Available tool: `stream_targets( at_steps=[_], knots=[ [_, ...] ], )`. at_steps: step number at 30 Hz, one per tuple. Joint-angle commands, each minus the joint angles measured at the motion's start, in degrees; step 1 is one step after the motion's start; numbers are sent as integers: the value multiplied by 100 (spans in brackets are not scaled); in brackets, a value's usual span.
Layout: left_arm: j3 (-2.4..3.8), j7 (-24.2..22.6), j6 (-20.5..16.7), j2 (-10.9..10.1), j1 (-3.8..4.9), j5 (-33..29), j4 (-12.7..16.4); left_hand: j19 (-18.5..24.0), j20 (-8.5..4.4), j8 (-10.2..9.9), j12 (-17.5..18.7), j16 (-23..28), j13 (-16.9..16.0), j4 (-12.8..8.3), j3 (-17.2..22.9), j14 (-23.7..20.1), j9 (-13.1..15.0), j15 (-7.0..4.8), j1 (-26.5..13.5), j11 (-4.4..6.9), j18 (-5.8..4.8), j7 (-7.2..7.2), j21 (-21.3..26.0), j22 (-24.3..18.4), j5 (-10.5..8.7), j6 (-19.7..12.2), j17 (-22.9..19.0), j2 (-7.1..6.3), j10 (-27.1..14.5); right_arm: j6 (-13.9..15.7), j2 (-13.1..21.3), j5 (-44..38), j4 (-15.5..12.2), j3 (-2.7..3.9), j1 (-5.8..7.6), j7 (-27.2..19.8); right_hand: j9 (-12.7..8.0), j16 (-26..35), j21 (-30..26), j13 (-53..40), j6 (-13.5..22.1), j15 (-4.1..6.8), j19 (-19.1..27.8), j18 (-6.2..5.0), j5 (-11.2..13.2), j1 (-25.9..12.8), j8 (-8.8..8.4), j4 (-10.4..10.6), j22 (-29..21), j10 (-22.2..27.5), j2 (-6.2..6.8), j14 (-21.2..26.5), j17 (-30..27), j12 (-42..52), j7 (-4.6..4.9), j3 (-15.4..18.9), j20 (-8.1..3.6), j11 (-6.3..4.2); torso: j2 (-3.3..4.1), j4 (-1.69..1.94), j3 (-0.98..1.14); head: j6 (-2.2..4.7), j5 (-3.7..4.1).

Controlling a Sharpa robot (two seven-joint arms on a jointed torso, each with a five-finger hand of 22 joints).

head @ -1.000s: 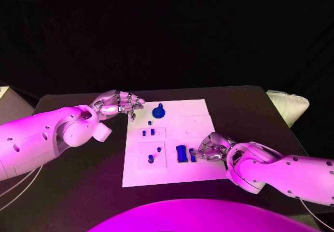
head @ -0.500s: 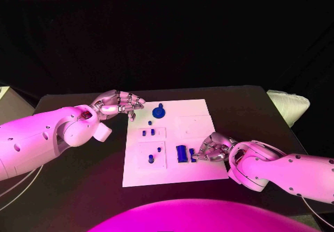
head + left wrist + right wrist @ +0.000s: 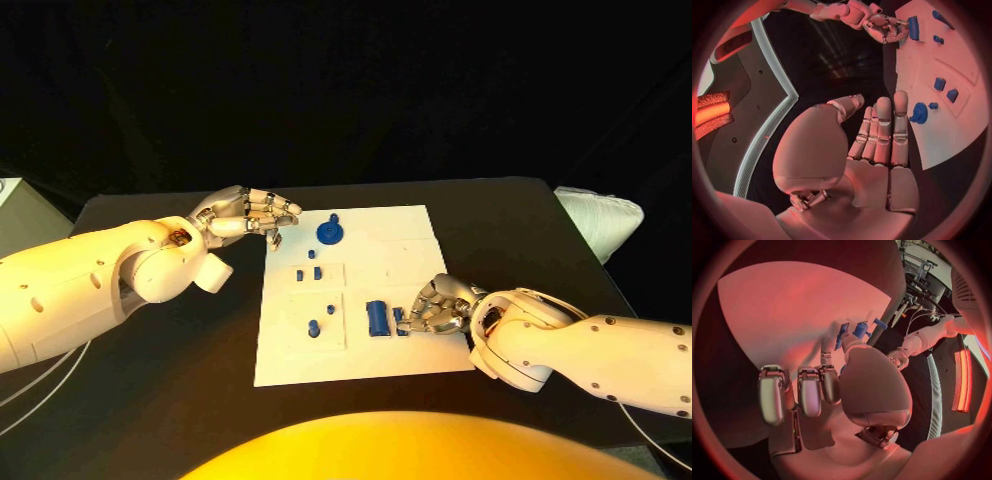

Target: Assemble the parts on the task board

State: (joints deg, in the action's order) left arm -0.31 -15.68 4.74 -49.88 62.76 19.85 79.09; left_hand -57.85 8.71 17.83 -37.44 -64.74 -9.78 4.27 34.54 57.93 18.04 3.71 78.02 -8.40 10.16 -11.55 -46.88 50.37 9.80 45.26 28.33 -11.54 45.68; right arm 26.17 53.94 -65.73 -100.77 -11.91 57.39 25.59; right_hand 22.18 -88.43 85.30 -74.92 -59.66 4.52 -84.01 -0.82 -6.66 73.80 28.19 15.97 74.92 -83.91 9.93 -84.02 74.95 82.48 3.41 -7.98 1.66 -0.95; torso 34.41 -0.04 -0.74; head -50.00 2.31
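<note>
Blue parts sit scattered across the white task board (image 3: 353, 290), which lies in the middle of the frame on the black table (image 3: 173, 350). A round blue part (image 3: 330, 233) with a small stem stands near the board's upper edge. Below it, a pair of small blue blocks (image 3: 309, 273) sits in a raised square panel, and lower still two more small blue pieces (image 3: 320, 320) rest in a second panel toward the lower left of the board. At the board's lower right, a long blue bar (image 3: 376, 318) stands just beside the right hand (image 3: 437, 306), whose curled fingers are at the edge of a smaller blue piece (image 3: 400, 321) right next to that bar. The right wrist view shows the fingertips (image 3: 851, 337) pressed against blue parts at the board's surface.

At the upper left of the board, the left hand (image 3: 242, 214) hovers by the board's corner with its fingers bent inward and held together, carrying nothing; the left wrist view shows its fingers (image 3: 886, 130) lying side by side, pointing toward the round blue part, apart from it.
</note>
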Motion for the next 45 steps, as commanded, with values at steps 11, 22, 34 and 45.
stream_targets(
  at_steps=[11,22,34,45],
  knots=[
    [1,-52,76,15,-5,-38,-4,15,31,33,11,21,8,-17,9,-13,-6,11,-42,16,42,-48,31,-5,18,-53,-6,8,-36,40,23,66,-23,-25,-43,-322,-63,26,-61,-1136,40,-9,-491,-13,-10,-139,-34,78,1381,-272,-32,-529,1216,-26,6,164,-3,19,-13,-14,-12,0,-18],
    [0,-106,11,32,-8,-71,-39,15,31,35,10,21,9,-17,11,-15,-7,11,-43,15,42,-48,32,-5,18,-53,-6,10,-35,252,147,671,-12,-3,136,-1374,-118,257,-844,-818,382,-93,-322,-145,-315,-442,-93,76,1187,59,-183,-442,897,-651,121,903,70,122,-27,-21,-36,0,-15],
    [-3,-1186,-1444,90,-49,-1016,-23,26,23,106,-49,27,-6,-2,22,-30,7,-6,-61,48,43,-11,53,-13,9,46,-8,61,70,513,-212,2733,1246,66,634,-3770,-264,1732,-4229,582,749,-222,499,-640,119,1001,-315,-109,161,1394,-550,165,-717,-2997,331,635,213,279,-153,-46,-172,0,-114],
    [-2,-1424,-1967,379,-55,-1319,-475,1296,329,124,1520,3213,627,-130,128,-777,-86,309,-60,-105,-27,126,2076,-1262,-97,136,-1240,56,594,20,-902,4826,2881,262,825,-4712,-583,6073,-8194,4479,687,-594,1729,-954,135,1544,-841,32,-2541,1879,-124,1775,-3514,-6736,535,-653,556,516,-256,34,-175,444,-135]
  ],
)
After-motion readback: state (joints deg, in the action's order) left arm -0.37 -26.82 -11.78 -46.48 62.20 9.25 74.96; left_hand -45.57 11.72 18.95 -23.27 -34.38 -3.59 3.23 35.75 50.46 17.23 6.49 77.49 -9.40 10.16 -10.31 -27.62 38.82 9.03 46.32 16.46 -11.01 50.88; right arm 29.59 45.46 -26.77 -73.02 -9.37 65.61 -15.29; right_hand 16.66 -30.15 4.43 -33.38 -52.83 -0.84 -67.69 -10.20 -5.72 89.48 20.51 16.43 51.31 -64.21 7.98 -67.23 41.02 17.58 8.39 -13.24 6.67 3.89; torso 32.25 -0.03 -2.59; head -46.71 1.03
